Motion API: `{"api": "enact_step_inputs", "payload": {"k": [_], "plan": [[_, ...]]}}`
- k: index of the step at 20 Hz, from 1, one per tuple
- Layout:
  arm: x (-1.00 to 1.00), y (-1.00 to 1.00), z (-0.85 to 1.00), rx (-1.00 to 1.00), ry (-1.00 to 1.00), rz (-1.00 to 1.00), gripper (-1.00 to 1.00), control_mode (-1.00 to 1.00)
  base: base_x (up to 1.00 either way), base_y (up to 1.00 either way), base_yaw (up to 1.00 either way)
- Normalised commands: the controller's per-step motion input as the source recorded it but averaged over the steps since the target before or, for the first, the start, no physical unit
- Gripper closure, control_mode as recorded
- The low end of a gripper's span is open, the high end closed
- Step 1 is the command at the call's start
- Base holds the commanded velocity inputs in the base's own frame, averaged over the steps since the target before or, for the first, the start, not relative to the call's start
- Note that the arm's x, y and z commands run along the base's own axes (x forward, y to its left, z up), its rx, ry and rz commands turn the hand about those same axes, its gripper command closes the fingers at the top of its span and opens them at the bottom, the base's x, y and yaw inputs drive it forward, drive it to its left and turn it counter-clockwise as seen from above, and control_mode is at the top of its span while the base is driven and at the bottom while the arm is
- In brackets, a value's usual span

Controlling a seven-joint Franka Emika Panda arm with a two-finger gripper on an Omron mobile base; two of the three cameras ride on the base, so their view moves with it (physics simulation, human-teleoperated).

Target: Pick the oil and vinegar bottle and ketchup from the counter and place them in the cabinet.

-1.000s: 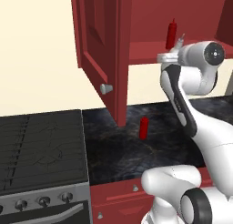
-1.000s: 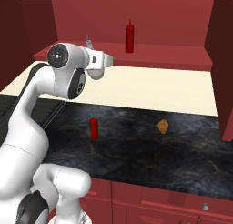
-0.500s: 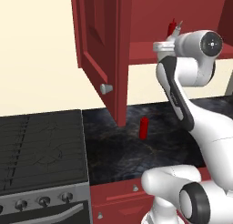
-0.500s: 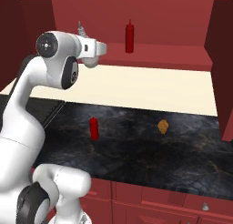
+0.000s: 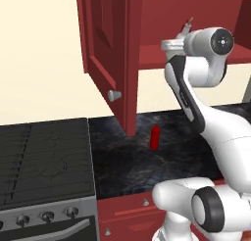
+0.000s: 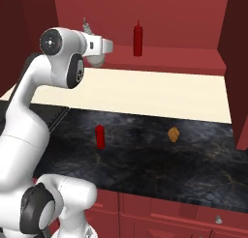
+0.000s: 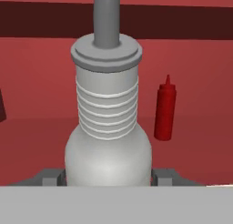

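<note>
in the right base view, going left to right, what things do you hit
oil and vinegar bottle held up at the cabinet shelf → ketchup on the counter → slim red bottle on the shelf → small brown item on the counter

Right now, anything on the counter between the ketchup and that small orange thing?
No. In the right base view the counter is bare dark stone between the ketchup and the small orange item.

2 rear base views, 1 close hand view
</note>
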Motion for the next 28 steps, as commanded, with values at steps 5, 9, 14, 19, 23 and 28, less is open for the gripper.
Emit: {"api": "enact_step_inputs", "payload": {"k": [5,9,14,19,23,28], "plan": [[0.38,0.0,0.0,0.0,0.0,0.0,1.0,-1.0,0.0,0.0,0.0],[0.38,0.0,0.0,0.0,0.0,0.0,1.0,-1.0,0.0,0.0,0.0],[0.39,0.0,0.0,0.0,0.0,0.0,1.0,-1.0,0.0,0.0,0.0],[0.3,0.0,-0.01,0.0,0.0,0.0,1.0,-1.0,0.0,0.0,0.0],[0.27,0.0,-0.11,0.0,0.0,0.0,1.0,-1.0,0.0,0.0,0.0],[0.25,0.0,-0.2,0.0,0.0,0.0,1.0,-1.0,0.0,0.0,0.0]]}}
